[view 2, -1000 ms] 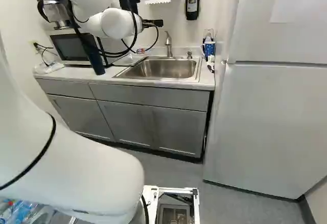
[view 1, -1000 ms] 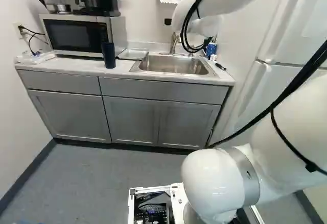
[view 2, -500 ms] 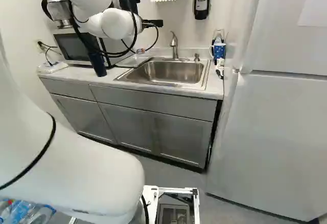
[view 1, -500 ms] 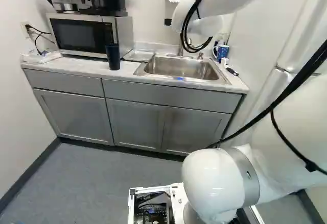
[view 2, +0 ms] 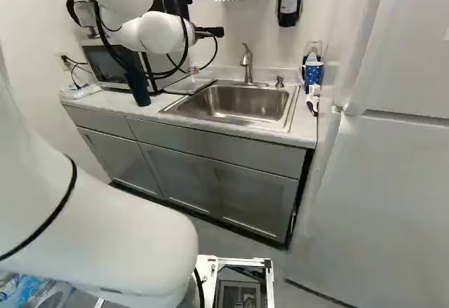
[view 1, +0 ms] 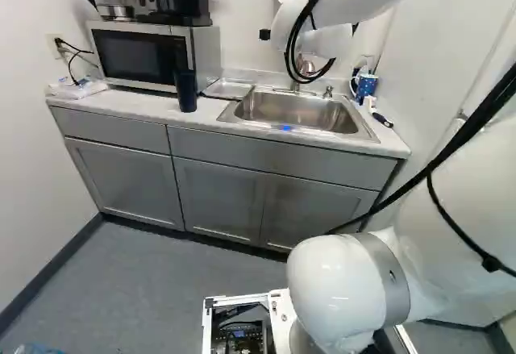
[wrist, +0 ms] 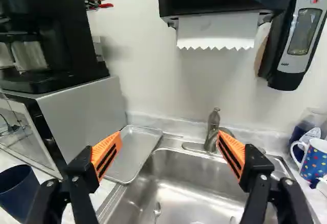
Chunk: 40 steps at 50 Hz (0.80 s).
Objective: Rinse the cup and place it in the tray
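While holding nothing between two orange pads, stands open and wide with the black two-finger gripper [wrist: 170,136], above and before the stainless steel sink [wrist: 196,196]. Seems to be still at the approach, with the rinsing not begun. Most likely takes as task's cup the dark blue, straight-walled cup [wrist: 20,196], standing low beside the gripper, on the side of the silver and black microwave [wrist: 84,119]. Next, needs to move toward that cup, go down, and put one finger at each side of the wall before closing. After this, needs to carry it back under the brushed metal faucet [wrist: 212,127], rising ahead of the gripper, and then to the shallow metal tray [wrist: 137,152], lying ahead and lower, near the microwave-side finger. Must take care not to tip such a tall cup.

Cannot see the cup's foot in the wrist view, cut off there, nor tell what is inside, too dark. Cannot fully rule out the blue dotted mug [wrist: 316,162], beyond the other finger. Cannot see the faucet clearly in the left base view, because of black cables [view 1: 294,47] in front.
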### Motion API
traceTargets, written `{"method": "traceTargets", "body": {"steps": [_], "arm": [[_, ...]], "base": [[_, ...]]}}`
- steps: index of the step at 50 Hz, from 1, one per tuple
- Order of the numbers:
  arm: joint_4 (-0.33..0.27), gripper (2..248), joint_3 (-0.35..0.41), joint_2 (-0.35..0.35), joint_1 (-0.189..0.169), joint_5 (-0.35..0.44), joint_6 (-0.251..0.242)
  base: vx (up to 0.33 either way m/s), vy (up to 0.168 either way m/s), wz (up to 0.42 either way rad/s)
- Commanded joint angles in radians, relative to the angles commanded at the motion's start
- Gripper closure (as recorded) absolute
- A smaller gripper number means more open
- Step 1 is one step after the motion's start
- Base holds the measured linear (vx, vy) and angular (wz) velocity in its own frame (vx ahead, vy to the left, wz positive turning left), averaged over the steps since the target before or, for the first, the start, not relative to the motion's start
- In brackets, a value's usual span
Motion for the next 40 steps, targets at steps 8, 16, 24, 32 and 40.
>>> {"method": "traceTargets", "body": {"steps": [8,16,24,32,40], "arm": [[0.0,3,0.0,0.0,0.0,0.0,0.0],[0.0,3,0.0,0.0,0.0,0.0,0.0],[0.0,3,0.0,0.0,0.0,0.0,0.0],[0.0,3,0.0,0.0,0.0,0.0,0.0],[0.0,3,0.0,0.0,0.0,0.0,0.0]], "base": [[0.055,-0.017,0.105],[0.058,-0.02,0.111],[0.067,-0.022,0.12],[0.062,-0.026,0.112],[0.071,-0.033,0.105]]}}
